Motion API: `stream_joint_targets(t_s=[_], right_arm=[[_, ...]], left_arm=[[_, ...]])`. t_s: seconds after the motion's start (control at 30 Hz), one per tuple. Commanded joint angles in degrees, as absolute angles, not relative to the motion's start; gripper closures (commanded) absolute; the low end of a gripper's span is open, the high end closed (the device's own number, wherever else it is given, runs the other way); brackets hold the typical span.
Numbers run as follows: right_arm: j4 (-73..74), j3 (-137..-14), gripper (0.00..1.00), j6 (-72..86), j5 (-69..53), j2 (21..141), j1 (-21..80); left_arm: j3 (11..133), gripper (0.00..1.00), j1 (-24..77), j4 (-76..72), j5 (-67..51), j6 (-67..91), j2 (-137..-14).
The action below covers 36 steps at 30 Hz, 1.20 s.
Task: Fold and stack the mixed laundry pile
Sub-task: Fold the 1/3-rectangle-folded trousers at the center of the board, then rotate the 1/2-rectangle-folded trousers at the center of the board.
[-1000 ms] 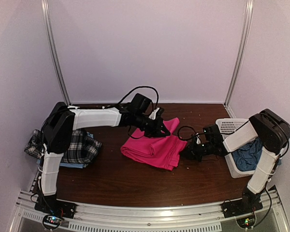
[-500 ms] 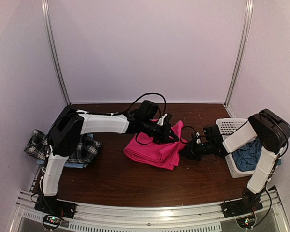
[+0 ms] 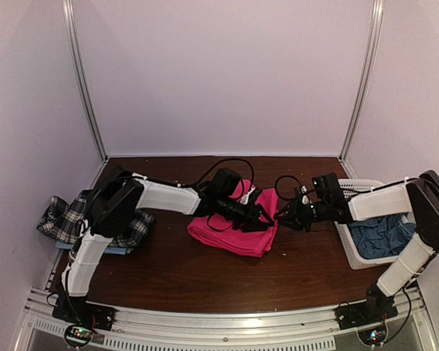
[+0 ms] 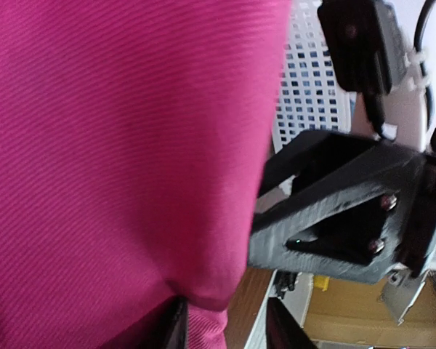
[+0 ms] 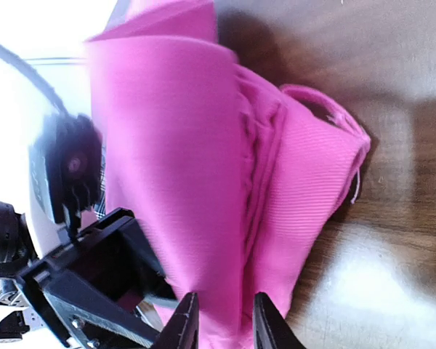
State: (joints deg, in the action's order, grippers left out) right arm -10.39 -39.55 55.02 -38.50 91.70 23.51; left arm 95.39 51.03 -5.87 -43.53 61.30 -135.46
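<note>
Hot-pink trousers [image 3: 230,234], right edge — inside L pincer [image 4: 227,327], R pincer [image 5: 225,316] (tips facing)

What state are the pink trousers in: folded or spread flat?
Folded: the pink trousers lie doubled in layers, stacked edges showing in the right wrist view.

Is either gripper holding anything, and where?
The right edge of the hot-pink trousers lies inside both: left gripper looks slack around it; right gripper, cannot tell.

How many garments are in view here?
4: plaid shirt at left, light blue shirt under it, pink trousers centre, blue cloth in the basket. More may be hidden.
</note>
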Motion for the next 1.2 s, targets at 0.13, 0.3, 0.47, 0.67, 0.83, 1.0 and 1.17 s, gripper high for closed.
stream_joint_targets(t_s=[0.13, 0.3, 0.47, 0.67, 0.83, 1.0, 1.17], right_arm=[[15.25, -44.53, 0.7, 46.74, -29.71, 79.66, 23.9], [11.62, -48.5, 0.56, 45.96, -31.76, 78.15, 24.84], [13.68, -59.68, 0.56, 42.38, -36.17, 89.53, 27.75], [19.07, -68.02, 0.56, 40.31, -36.32, 102.94, 30.76], [25.42, -68.05, 0.58, 36.76, -32.11, 108.21, 28.93], [31.12, -78.63, 0.58, 27.64, -28.09, 116.71, 27.07], [34.99, -100.85, 0.54, 17.78, -33.18, 126.9, 29.59]], left_arm=[[97.9, 0.39, 45.36, 13.76, -41.1, 42.69, -121.34], [99.23, 0.25, 39.59, 24.29, -38.23, 31.57, -117.87], [106.91, 0.24, 37.48, 39.24, -27.59, 13.86, -120.61], [104.16, 0.34, 37.48, 42.45, -22.61, 2.19, -123.31], [93.41, 0.52, 38.48, 38.67, -22.36, -1.91, -121.49], [81.42, 0.59, 46.85, 34.96, -23.31, -2.72, -116.73], [75.6, 0.58, 55.25, 34.26, -24.24, -2.52, -110.74]])
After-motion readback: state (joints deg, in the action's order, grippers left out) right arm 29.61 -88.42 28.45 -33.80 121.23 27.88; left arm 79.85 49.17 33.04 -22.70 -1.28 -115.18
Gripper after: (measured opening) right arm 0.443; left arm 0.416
